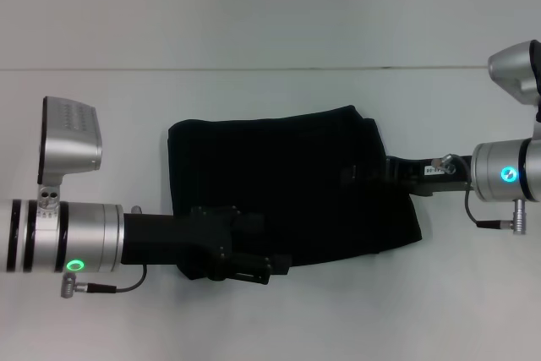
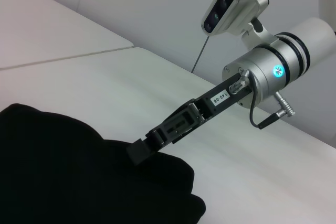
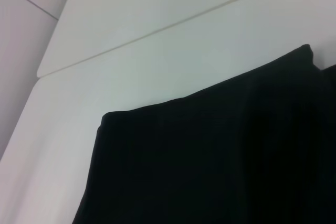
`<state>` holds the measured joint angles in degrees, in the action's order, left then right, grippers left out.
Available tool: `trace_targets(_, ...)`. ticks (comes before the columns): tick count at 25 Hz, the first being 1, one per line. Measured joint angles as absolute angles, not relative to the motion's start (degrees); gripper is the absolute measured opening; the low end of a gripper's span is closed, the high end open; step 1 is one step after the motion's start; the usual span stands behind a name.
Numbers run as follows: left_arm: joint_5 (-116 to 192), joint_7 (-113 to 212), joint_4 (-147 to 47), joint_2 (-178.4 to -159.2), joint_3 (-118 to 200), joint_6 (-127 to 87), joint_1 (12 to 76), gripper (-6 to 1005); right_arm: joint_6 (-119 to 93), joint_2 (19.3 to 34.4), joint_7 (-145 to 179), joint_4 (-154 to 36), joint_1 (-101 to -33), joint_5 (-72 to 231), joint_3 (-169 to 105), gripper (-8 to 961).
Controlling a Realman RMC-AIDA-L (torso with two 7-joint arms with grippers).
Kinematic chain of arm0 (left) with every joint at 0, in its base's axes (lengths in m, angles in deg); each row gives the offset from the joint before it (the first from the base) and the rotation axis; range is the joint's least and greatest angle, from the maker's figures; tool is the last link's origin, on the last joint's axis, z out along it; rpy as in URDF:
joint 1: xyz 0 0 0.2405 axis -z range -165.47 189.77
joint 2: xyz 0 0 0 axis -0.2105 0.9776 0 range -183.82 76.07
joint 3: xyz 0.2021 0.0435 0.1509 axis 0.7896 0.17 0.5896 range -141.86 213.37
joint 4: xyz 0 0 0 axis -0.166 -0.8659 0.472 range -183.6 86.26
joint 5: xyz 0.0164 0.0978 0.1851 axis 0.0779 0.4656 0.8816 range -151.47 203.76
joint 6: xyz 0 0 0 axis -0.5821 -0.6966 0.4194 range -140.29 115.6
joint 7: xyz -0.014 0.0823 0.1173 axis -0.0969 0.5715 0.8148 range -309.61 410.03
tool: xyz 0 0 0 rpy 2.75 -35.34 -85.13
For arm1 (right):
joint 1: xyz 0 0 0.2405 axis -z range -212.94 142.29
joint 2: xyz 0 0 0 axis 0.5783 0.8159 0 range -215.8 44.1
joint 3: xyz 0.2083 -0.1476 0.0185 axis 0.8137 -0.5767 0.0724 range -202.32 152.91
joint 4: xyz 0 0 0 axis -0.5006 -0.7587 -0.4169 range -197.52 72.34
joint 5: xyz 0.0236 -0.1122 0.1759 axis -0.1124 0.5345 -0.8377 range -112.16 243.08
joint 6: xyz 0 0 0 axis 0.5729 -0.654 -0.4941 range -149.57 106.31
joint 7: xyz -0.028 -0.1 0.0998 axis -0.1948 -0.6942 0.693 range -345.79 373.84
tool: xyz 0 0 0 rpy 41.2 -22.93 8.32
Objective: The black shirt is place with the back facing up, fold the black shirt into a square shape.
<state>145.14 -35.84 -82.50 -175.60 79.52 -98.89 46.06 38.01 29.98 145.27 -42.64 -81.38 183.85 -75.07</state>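
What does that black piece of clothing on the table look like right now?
The black shirt is plain, matte, soft cloth with no print showing. It lies flat on the white table, already folded into a rough rectangle, its right side uneven where layers overlap. The left gripper rests over its near edge, and the right gripper touches its right edge.

- black shirt (image 1: 287, 183): plain matte black all over, no print or pattern; same flat black in both wrist views (image 2: 79, 171) (image 3: 220, 161).
- left gripper (image 1: 254, 264): black body, nr invisible vs the cloth under it; silver cylinder behind w/ black bands + green light ring.
- right gripper (image 1: 380, 171): black, small white label w/ dark digits behind it (image 2: 218, 98); silver cylinder further back, cyan-blue light.
- table (image 1: 270, 31): plain white/pale grey around both grippers, thin dark seam line beyond them.
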Motion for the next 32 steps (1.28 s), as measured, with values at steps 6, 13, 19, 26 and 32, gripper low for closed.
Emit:
trace_targets(6, 145.14, -35.84, -82.50, -175.47, 79.52, -98.82, 46.33, 945, 35.84, 30.69, 144.97, -42.71, -81.38, 183.85, -75.07, 574)
trace_targets(13, 145.14, -35.84, -82.50, -175.41, 79.52, -98.73, 46.48, 946, 34.16, 31.32, 144.90, -42.73, -81.68, 183.84, -75.07, 563)
trace_targets(19, 145.14, -35.82, -82.50, -175.25, 79.53, -98.69, 46.68, 938, 32.83, 32.11, 144.81, -42.62, -81.92, 183.64, -75.07, 509)
trace_targets(26, 145.36, -35.69, -82.50, -175.23, 79.61, -97.98, 46.74, 918, 32.06, 32.79, 142.27, -42.26, -81.97, 183.17, -74.45, 209)
trace_targets(32, 145.27, -36.11, -82.50, -175.25, 79.52, -97.94, 46.72, 901, 32.36, 32.89, 139.77, -41.66, -82.25, 181.86, -74.42, 70)
